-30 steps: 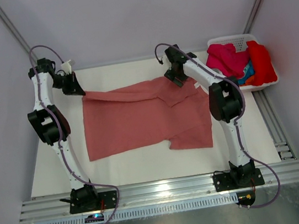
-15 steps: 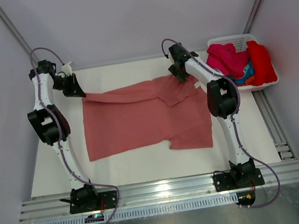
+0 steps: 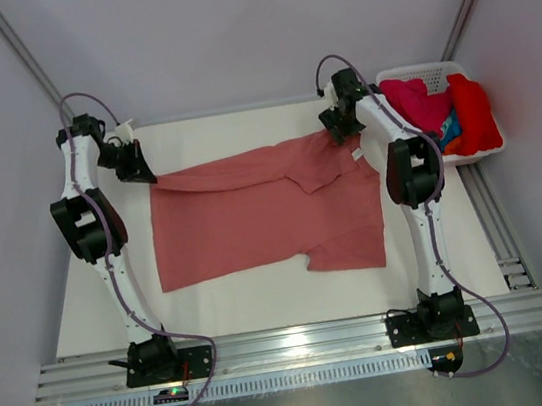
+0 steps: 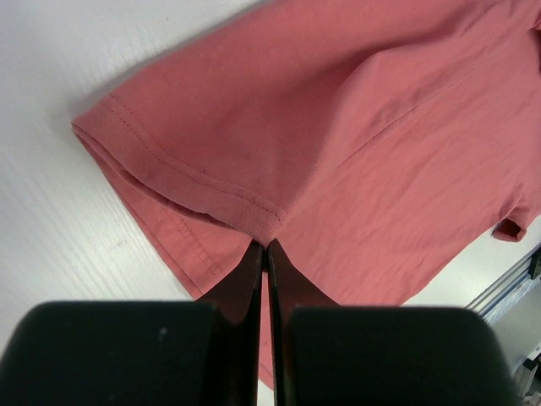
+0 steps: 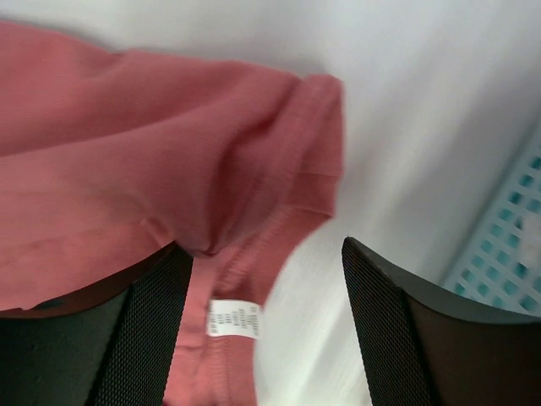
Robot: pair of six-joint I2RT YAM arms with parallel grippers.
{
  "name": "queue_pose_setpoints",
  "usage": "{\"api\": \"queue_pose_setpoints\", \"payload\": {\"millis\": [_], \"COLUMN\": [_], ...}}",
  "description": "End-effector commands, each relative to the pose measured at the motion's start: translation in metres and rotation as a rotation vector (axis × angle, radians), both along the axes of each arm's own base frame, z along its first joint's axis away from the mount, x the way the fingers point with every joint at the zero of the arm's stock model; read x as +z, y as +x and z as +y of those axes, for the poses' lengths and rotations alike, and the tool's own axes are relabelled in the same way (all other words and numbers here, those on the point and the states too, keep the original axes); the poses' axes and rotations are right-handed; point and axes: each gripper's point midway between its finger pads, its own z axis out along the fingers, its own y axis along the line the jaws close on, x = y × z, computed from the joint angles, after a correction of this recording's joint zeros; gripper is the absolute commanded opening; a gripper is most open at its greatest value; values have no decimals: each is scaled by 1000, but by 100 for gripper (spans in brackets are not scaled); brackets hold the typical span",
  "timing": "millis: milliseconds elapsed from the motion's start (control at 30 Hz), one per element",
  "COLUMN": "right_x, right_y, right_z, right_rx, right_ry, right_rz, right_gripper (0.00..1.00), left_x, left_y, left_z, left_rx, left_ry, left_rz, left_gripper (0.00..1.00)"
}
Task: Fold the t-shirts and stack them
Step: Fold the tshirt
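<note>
Salmon t-shirt (image 3: pixel 263 214) is laid out flat across the ctr of the white table (image 3: pixel 265 305), wrinkled along its far edge, w/ a flap folded over near the far-R corner. Its far-L corner is drawn out to a point at the left gripper (image 3: pixel 141 171). In the L wrist view the fingers (image 4: pixel 245 279) are seen pressed together, the stitched bottom hem pinched at their tips.

At the far-R corner the right gripper (image 3: pixel 333 129) is held low over the fabric. Its jaws are seen spread wide in the R wrist view, nothing clamped between them – a bunched fold of the shirt and a small white label (image 5: pixel 232 320) lie beneath.

Just R of that gripper a white plastic basket (image 3: pixel 424 70) is set at the table's far-R edge. Other shirts are heaped inside – magenta t-shirt (image 3: pixel 414 107), red t-shirt (image 3: pixel 476 114), and bits of blue (image 3: pixel 450 127) and orange (image 3: pixel 450 144) between them.
</note>
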Motion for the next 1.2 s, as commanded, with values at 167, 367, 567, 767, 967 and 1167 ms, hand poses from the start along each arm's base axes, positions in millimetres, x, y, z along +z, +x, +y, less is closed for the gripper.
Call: {"api": "queue_pose_setpoints", "payload": {"millis": [167, 367, 567, 767, 967, 1167], "right_x": [42, 36, 25, 23, 13, 3], "right_y": [0, -1, 9, 18, 19, 14], "right_z": [67, 71, 50, 25, 26, 51], "right_rx": [211, 202, 130, 27, 17, 100], "right_ry": [317, 355, 312, 218, 242, 366], "right_rz": [-31, -16, -32, -79, -65, -17], "right_gripper": [73, 73, 73, 73, 60, 30], "left_x": [8, 4, 1, -1, -1, 0], "left_y": [-8, -11, -17, -20, -20, -21], "left_z": [-4, -9, -14, -19, -23, -21], "left_rx": [-14, -27, -41, -53, -65, -66], "left_ry": [24, 35, 41, 48, 59, 75], "left_rz": [4, 18, 36, 43, 44, 43], "left_gripper": [0, 0, 0, 0, 0, 0]}}
